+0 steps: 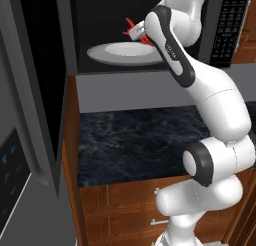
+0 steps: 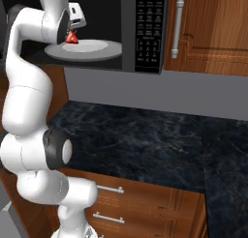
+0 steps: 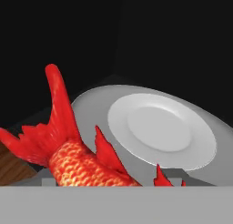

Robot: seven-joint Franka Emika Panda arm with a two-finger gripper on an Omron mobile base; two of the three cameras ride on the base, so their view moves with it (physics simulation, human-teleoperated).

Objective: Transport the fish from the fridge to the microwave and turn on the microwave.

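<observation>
1. Fish (image 3: pixel 73 150): I see it at the lower left of the hand view, tail fin pointing up, scaled red-orange body running down to the bottom edge. In the left base view it (image 1: pixel 134 29) shows as a red fin near the top centre, just left of the arm. In the right base view it (image 2: pixel 72 37) is a small red shape at the upper left, above the turntable.
2. Gripper (image 2: pixel 71 35): I read it as closed on the fish, which hangs at its tip over the turntable's left part. The fingers themselves are hidden, so I cannot tell how wide the jaws stand.
3. Turntable (image 3: pixel 214 127): a round grey disc with a paler plate resting on it, at the centre right of the hand view, behind the fish. I cannot tell whether the fish touches it. It (image 1: pixel 100 53) lies at the top centre of the left base view.
4. Microwave (image 2: pixel 128 34): dark cavity across the top of both base views, the arm reaching into it. Its keypad (image 2: pixel 147 36) sits right of the cavity, top centre of the right base view; it (image 1: pixel 227 27) is at the upper right of the left base view.
5. Counter (image 2: pixel 145 140): dark marbled top below the microwave, mid-frame.
6. Cabinet (image 2: pixel 213 29): wooden door with a metal handle, upper right of the right base view, just right of the keypad.
</observation>
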